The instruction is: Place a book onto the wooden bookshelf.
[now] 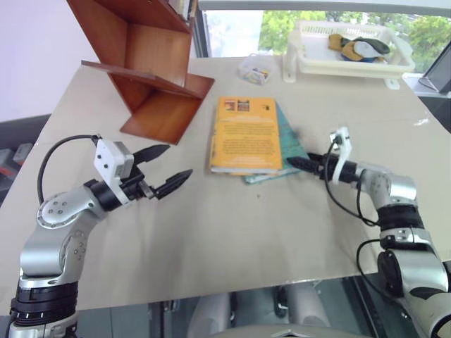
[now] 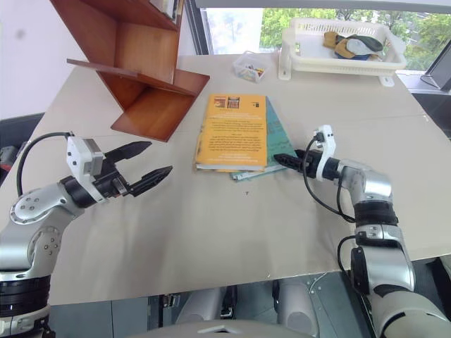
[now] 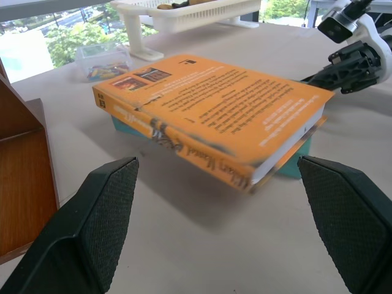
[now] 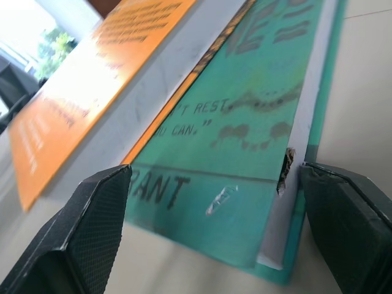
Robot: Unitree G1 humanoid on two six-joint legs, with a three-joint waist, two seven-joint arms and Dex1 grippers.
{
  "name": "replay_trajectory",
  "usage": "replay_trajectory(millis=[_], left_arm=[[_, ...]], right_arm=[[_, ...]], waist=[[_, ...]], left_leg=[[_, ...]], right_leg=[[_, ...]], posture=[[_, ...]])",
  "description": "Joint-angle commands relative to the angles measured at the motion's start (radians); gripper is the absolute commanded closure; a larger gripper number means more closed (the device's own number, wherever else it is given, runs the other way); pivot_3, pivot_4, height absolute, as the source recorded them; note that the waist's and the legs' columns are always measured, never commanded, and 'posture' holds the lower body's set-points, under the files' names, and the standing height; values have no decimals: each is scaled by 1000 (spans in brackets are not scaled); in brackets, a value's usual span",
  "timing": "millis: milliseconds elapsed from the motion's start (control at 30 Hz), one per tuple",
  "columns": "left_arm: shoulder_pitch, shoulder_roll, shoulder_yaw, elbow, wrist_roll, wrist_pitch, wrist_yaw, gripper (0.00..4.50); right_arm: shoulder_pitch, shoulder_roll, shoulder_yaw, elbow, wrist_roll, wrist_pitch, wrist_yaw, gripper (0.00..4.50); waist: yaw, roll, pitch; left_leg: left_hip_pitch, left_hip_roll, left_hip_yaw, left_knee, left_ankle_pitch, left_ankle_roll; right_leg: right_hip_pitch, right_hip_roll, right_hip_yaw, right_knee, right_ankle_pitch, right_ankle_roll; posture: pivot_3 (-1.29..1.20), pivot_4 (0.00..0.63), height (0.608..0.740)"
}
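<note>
The thick orange-yellow book (image 1: pixel 245 134) lies flat in the middle of the table, on top of a thinner teal book (image 1: pixel 290 144). The reddish-brown wooden bookshelf (image 1: pixel 151 67) stands at the table's far left. My left gripper (image 1: pixel 178 162) hovers open to the left of the book, pointing at its spine (image 3: pixel 177 131), a short gap away. My right gripper (image 1: pixel 303 162) is open at the books' right side, low over the table. In the right wrist view a corner of the teal book (image 4: pixel 245 135) lies between its fingers (image 4: pixel 92 226), with the orange book (image 4: pixel 104 67) above it.
A white plastic basket (image 1: pixel 304 55) with several items stands at the far right. A small clear box (image 1: pixel 255 69) of coloured bits sits behind the books. Bare tabletop (image 1: pixel 232 225) stretches from the books to the near edge.
</note>
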Motion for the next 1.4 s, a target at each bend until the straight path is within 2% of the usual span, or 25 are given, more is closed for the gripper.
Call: replay_trajectory(millis=[33,267,400,533,733,900,1033,1133,1267,1400], left_arm=[[-10,12,22,-11,-3,-15,0,83],[-2,9,24,-16,-1,-12,9,83],[-3,1,25,3,2,-8,25,83],[-5,2,23,24,0,-10,23,83],[-40,0,6,88,2,-14,10,83],[-80,1,-18,132,14,-27,-10,83],[-100,5,-21,144,20,-31,-26,83],[-106,9,-18,148,18,-30,-35,83],[-150,-8,-35,197,6,-9,-43,83],[-250,-41,-40,333,-38,51,-62,83]], right_arm=[[21,6,27,-34,22,-4,32,0],[62,-5,56,-85,21,-21,42,0],[100,-37,23,-140,29,-83,36,0],[186,-85,-10,-270,66,-95,45,0],[432,-216,-41,-575,95,-109,53,0],[541,-252,53,-728,1,-226,28,0],[604,-204,122,-856,36,-243,21,0],[620,-194,127,-906,79,-228,19,0],[656,-251,92,-959,134,-206,44,0],[700,-318,38,-998,177,-216,70,0]], waist=[[0,0,0],[1,0,0],[4,0,0],[13,0,0],[26,0,0],[20,-1,0],[23,-1,-1],[25,-1,-1],[31,-2,-1],[36,-3,-1]], left_leg=[[0,0,0,0,0,0],[0,0,0,0,0,0],[0,0,0,0,0,0],[-1,0,-2,0,0,0],[-1,0,-2,0,0,0],[1,0,0,0,-2,3],[3,3,-2,0,-1,2],[3,4,-2,1,1,-1],[3,4,-2,2,1,-1],[3,3,-4,2,0,-1]], right_leg=[[0,0,0,0,0,0],[0,0,0,0,0,0],[0,0,0,0,0,0],[0,-1,-1,-1,0,0],[0,-1,-2,-1,0,0],[1,0,-1,0,0,1],[4,3,-2,0,-1,1],[4,3,-2,-1,0,0],[4,3,-2,-1,0,0],[5,2,-4,-2,0,0]], posture=[[0,150,707],[0,150,707],[0,150,707],[0,150,707],[0,150,707],[0,150,707],[0,150,707],[0,150,707],[0,150,707],[0,150,707]])
